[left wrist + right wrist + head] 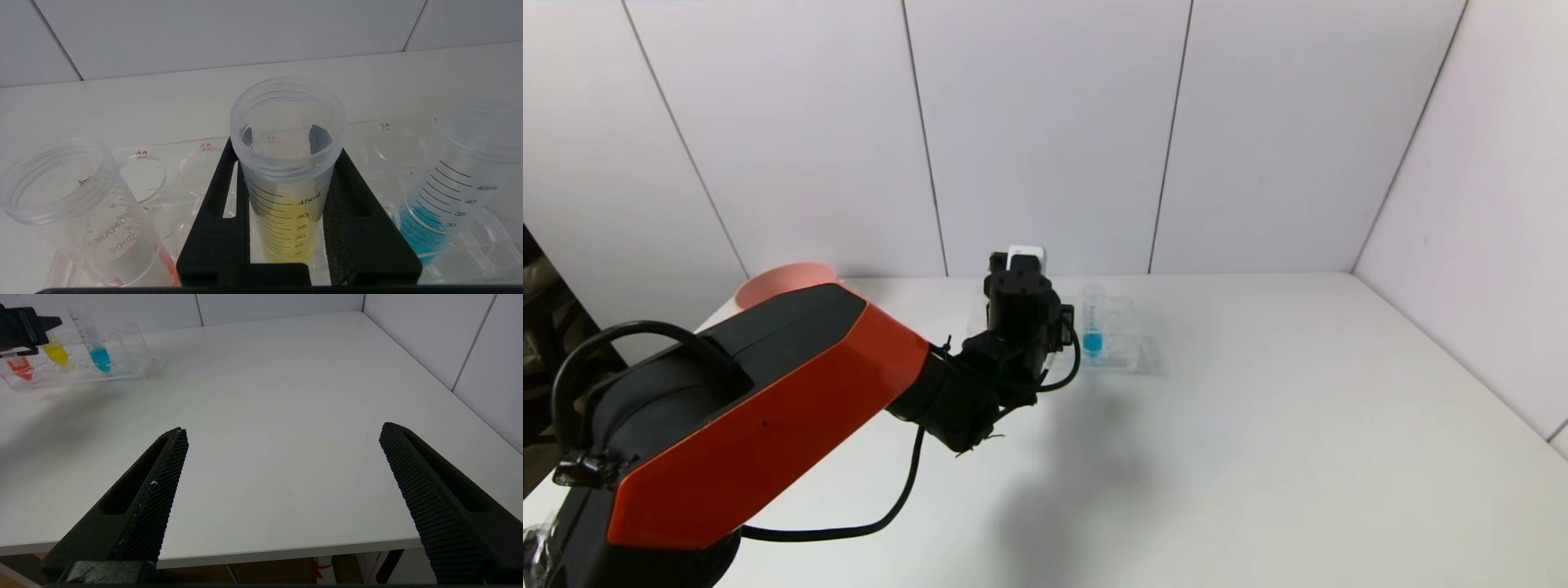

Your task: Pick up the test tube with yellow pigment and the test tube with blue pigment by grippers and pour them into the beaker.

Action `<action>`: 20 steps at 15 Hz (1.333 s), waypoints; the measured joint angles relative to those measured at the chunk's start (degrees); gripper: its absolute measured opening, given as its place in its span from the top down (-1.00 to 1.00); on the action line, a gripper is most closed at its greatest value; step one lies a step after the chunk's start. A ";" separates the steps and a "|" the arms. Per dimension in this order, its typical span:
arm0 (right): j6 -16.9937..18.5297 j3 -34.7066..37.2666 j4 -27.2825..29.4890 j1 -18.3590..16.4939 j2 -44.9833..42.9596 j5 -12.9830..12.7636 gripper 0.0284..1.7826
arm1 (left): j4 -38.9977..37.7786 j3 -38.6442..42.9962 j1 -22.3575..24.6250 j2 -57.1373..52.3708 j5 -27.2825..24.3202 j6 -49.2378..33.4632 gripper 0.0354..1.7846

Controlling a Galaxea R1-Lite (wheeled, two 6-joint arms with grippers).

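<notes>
Robot's left gripper [286,228], jaws clamped on yellow tube [286,179] in rack [122,371] w/ blue tube [445,196] beside, ready to lift; right gripper [282,490] idle, jaws apart, above bench [286,396].

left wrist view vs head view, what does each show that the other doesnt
Only the left wrist view: the left end effector shut on the test tube with yellow pigment, and an orange-red tube in the same clear rack.

Only the head view: a pink bowl behind the left arm.

Both: the test tube with blue pigment standing in the rack, the white table, the wall panels.
</notes>
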 joint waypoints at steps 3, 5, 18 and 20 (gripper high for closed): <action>0.00 0.00 0.01 0.05 0.00 0.00 -0.92 | 0.55 -0.07 -0.20 -1.37 0.05 0.11 0.46; 0.00 0.00 0.00 0.02 0.00 0.00 -0.92 | 2.10 -0.30 -0.27 -2.34 0.00 0.15 0.46; 0.02 0.00 0.00 0.05 0.00 0.00 -0.92 | 9.64 -2.80 -1.34 -10.87 -0.55 2.67 0.46; 0.02 0.00 0.01 -0.05 0.00 0.00 -0.92 | 11.91 -3.41 -1.43 -12.92 -0.48 2.65 0.46</action>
